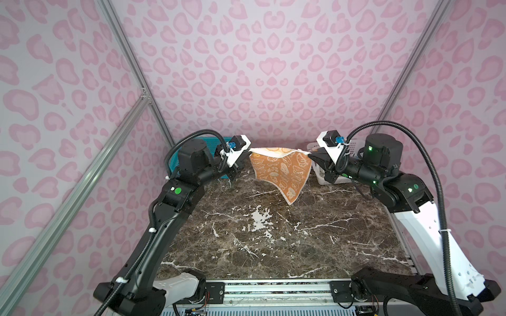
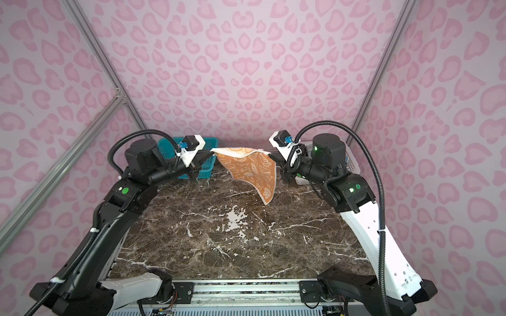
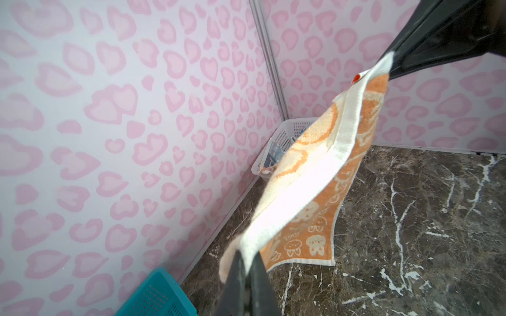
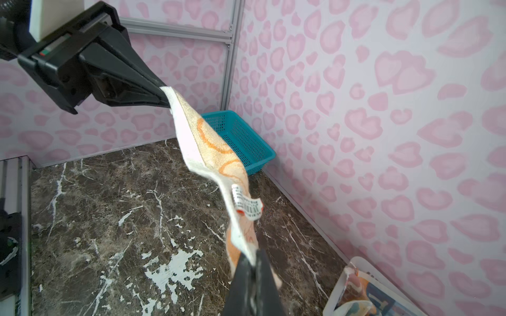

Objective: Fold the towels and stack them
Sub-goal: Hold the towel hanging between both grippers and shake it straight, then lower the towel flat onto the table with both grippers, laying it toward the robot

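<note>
The orange-and-cream bunny-patterned terry towel (image 1: 282, 171) hangs stretched in the air over the back of the dark marble tabletop (image 1: 246, 246). The left gripper (image 1: 248, 151) pinches one upper corner and the right gripper (image 1: 310, 154) the other, both clamped tight on cloth. Its lower corner droops toward the table.

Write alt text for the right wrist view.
An orange-and-cream terry towel hangs stretched between two shut claws, the right claw pinching one corner and the left claw another, above a dark marble table. A teal mesh basket sits by the pink wall.
</note>
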Robot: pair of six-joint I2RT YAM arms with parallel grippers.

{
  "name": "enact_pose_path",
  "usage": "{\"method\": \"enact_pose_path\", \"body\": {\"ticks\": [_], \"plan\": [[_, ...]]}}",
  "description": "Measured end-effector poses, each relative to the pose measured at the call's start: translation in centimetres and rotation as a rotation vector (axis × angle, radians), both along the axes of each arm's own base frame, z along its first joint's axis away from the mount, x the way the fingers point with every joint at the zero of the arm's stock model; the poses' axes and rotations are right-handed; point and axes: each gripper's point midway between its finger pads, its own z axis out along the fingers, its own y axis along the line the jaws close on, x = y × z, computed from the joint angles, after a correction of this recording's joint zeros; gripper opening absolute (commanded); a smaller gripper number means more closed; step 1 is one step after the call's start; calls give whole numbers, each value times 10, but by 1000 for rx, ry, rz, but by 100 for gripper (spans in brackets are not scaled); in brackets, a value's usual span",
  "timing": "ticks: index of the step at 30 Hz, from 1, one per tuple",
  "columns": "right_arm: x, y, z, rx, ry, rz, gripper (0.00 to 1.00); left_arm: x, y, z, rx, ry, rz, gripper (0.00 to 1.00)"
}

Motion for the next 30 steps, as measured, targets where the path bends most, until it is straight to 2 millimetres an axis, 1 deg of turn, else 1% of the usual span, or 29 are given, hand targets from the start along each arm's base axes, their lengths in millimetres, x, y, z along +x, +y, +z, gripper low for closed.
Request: {"method": "enact_pose_path", "body": {"ticks": [3, 6, 8, 9, 11, 13, 14, 16, 19, 21, 23, 24, 26, 28, 30], "plan": [[-33, 5, 7, -2, -31, 74, 0, -37, 9, 27, -37, -79, -37, 3], [-52, -1, 15, 13, -60, 88, 0, -67, 16, 50, -77, -148, -68, 3], [-61, -3, 18, 27, -71, 102, 0, -80, 18, 57, -92, -172, -88, 3], [-63, -4, 20, 35, -75, 101, 0, -83, 19, 58, -96, -176, -91, 3], [-61, -6, 24, 54, -82, 85, 0, -82, 19, 56, -101, -173, -89, 3], [-50, -8, 24, 58, -74, 51, 0, -69, 17, 47, -94, -140, -67, 3], [-41, -9, 23, 60, -63, 27, 0, -62, 16, 42, -90, -121, -52, 3], [-17, -14, 20, 62, -32, -25, 0, -42, 12, 30, -73, -82, -25, 3], [27, -18, 1, 58, 53, -98, 0, -5, 7, 4, -41, 1, 28, 3], [59, -20, -22, 45, 142, -137, 0, 23, 5, -16, -22, 65, 66, 3], [86, -20, -43, 33, 211, -166, 0, 50, 3, -34, 0, 114, 98, 3], [101, -19, -57, 23, 251, -180, 0, 65, 1, -47, 12, 147, 117, 3], [124, -18, -86, -6, 326, -211, 0, 92, -1, -75, 44, 208, 149, 3], [149, -17, -123, -46, 401, -242, 0, 118, -5, -108, 80, 280, 169, 3], [168, -17, -157, -85, 466, -270, 0, 137, -7, -137, 109, 337, 180, 3]]}}
